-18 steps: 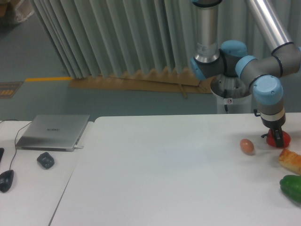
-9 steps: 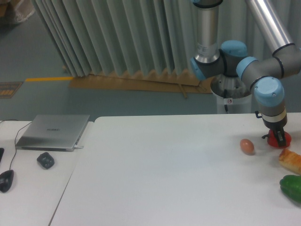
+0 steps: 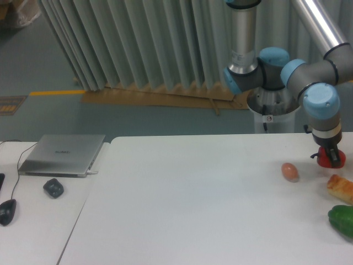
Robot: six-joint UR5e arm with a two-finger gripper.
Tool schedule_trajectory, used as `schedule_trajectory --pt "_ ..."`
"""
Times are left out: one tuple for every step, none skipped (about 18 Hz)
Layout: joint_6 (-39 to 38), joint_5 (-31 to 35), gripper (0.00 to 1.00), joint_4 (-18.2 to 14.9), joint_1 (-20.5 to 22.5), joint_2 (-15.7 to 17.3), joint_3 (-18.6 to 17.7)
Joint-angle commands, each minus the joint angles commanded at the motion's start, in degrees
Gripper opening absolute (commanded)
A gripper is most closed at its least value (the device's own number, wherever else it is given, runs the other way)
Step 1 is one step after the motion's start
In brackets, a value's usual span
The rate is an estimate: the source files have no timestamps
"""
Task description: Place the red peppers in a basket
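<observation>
I see the green pepper (image 3: 342, 220) cut off at the frame edge below the claw (image 3: 330, 158). Arm reaches down vertically at far right. Claw closed around the red pepper (image 3: 332, 158), just above the counter (image 3: 193, 204); brown egg (image 3: 289, 171) to its left.

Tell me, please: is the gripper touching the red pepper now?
Touching. In the fixed camera view the gripper has its dark fingers down over the red pepper, overlapping it with no gap, and the pepper appears raised off the table.
</observation>
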Motion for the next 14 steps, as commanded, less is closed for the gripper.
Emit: schedule_trajectory --pt "-0.27 -2.03 0.51 -2.12 0.97 0.0 1.95" --pt "-0.36 -3.61 0.51 -3.1 1.85 0.0 3.53" --pt "-0.36 -6.15 0.51 -3.55 3.08 0.0 5.38" --pt "-0.36 -7.92 0.51 -3.64 3.96 -0.09 6.35" --pt "-0.45 -9.24 0.51 -3.47 4.67 -0.09 6.8" --pt "-0.54 -9.95 0.5 -3.12 5.63 -0.52 7.59" --pt "-1.06 -9.96 0.49 -2.85 6.68 -1.4 9.42" --pt "-1.07 -9.96 0.49 -2.5 8.09 -2.62 10.4" --pt "-0.81 -10.13 0.49 -1.37 9.32 -2.81 10.84" --pt "-0.63 -10.57 0.49 0.3 10.29 -3.33 10.93" --pt "-0.97 -10.57 0.49 2.49 10.91 -4.12 10.76" --pt "-1.41 -10.49 0.49 3.82 10.91 -4.48 10.5" --pt "-1.94 -10.57 0.49 4.79 11.09 -4.83 10.41" --pt "-3.42 -10.57 0.49 5.49 11.7 -5.01 10.14"
